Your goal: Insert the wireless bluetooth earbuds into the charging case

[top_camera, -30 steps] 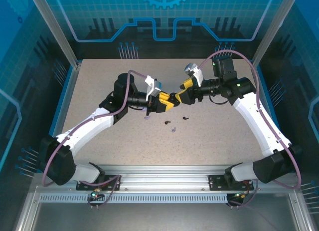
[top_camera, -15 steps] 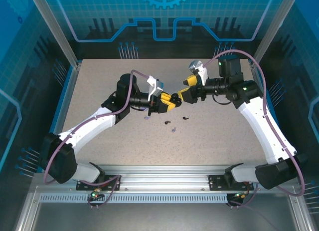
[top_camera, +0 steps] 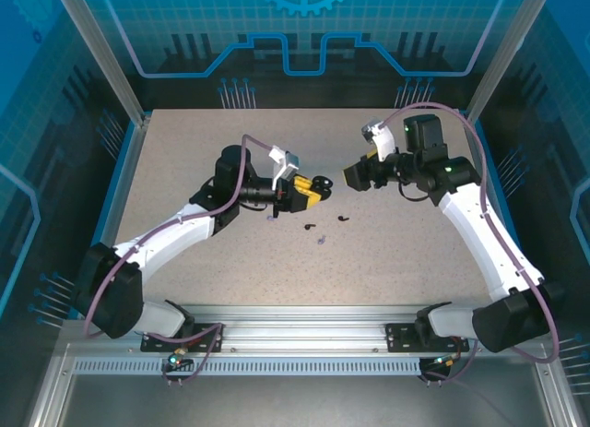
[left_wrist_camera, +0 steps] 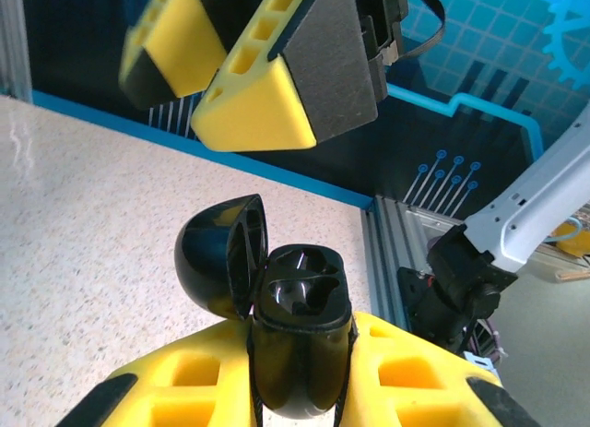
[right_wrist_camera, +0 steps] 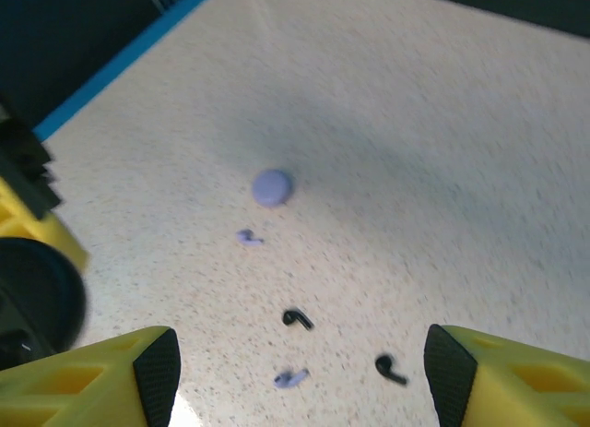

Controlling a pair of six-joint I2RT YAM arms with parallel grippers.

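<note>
Clamping the black charging case (left_wrist_camera: 300, 353) between its yellow jaws, the left gripper (top_camera: 316, 187) holds it above the middle of the bench (top_camera: 184, 150). The case's hinged lid (left_wrist_camera: 219, 256) is swung open to one side, and the two moulded wells in the body are open to view. The right gripper (top_camera: 355, 175) hangs near the case but apart from it, its jaws released and spread wide, gripping nothing. All four earbuds lie loose on the bench, below and between the two grippers. In the right wrist view a lavender earbud (right_wrist_camera: 247, 236) lies just beside a lavender round case (right_wrist_camera: 272, 187). A black earbud (right_wrist_camera: 296, 319) lies nearer the camera, with a second lavender earbud (right_wrist_camera: 290, 379) close beside it. A second black earbud (right_wrist_camera: 390, 369) rests a little further to the side. From overhead the black pair show as small dark specks on the speckled surface, just on the near side of the held case. No earbud touches another.
</note>
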